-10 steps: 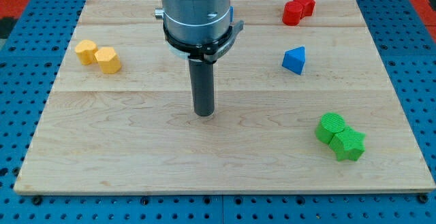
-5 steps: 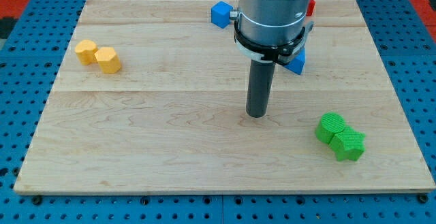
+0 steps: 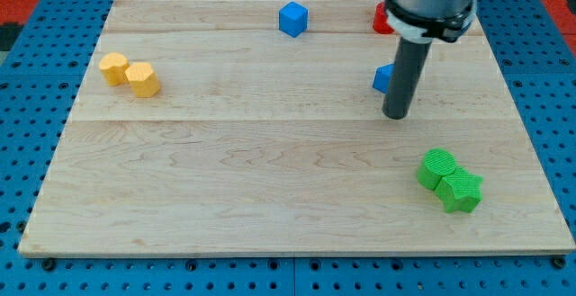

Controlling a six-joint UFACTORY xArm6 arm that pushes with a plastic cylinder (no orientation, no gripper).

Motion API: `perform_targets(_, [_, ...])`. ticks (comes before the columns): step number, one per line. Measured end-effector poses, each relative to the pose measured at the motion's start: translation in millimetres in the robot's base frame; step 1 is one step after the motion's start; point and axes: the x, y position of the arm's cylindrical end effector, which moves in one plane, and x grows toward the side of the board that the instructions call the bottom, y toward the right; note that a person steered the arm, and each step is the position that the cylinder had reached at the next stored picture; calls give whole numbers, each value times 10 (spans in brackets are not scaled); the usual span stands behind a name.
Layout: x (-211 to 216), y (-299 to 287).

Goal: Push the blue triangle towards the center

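Note:
The blue triangle [image 3: 382,78] lies on the wooden board [image 3: 225,170] at the view's right. The dark rod hides most of it; only its left part shows. My tip [image 3: 396,115] rests on the board just below the triangle and slightly to its right, very close to it. Whether they touch cannot be told.
A blue cube [image 3: 292,18] sits near the view's top centre. A red block [image 3: 383,17] is partly hidden behind the arm at the top right. Two yellow blocks [image 3: 130,72] lie at the left. Two green blocks [image 3: 449,181] lie at the lower right.
The arm has moved to the view's right and upward, from the board's middle to beside the blue triangle. The blue cube, hidden at first, now shows. No block has moved.

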Motion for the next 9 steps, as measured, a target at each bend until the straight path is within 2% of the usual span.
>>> perform_targets(1, [-83, 157])
perform_targets(3, [-340, -81])
perform_targets(4, [-335, 57])
perform_targets(5, [-591, 247])
perform_targets(7, [-560, -539])
perform_targets(9, [-687, -463])
